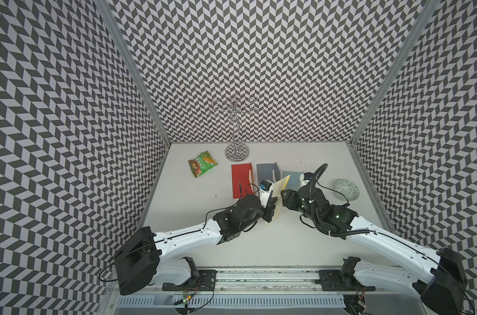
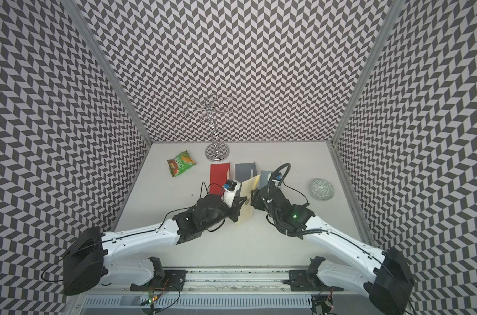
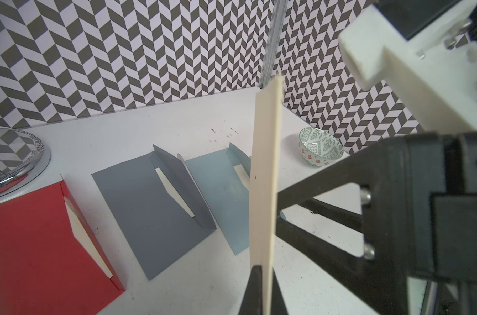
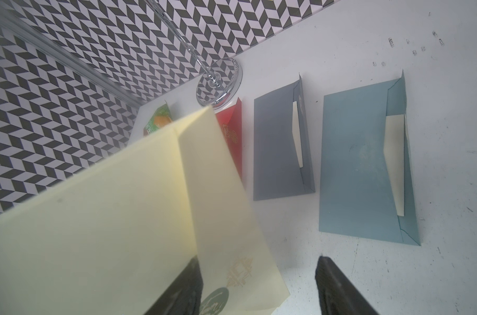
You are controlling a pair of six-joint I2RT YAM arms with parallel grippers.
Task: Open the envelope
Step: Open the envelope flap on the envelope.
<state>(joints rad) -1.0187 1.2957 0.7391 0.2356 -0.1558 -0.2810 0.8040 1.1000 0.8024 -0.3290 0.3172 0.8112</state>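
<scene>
The cream envelope (image 1: 282,187) is upright just beside the grey envelope (image 1: 266,171). Left jaws are clamped on it; right jaws gape around its flap (image 4: 231,204). It looks like light, floppy paper, so pinch the flap's free edge.

Both arms reach in from the near edge of the table and meet at mid-table, forearms angled toward each other. The left arm (image 1: 188,237) bends at the elbow, its black wrist turned inward; the left gripper (image 1: 272,208) is clamped tight on the edge of the envelope (image 3: 264,177), its fingers (image 3: 255,289) pressed on either side. The right arm (image 1: 373,237) comes in lower, and the right gripper (image 4: 259,289) faces the left one, jaws apart, with one finger (image 4: 182,289) at the envelope's flap.
</scene>
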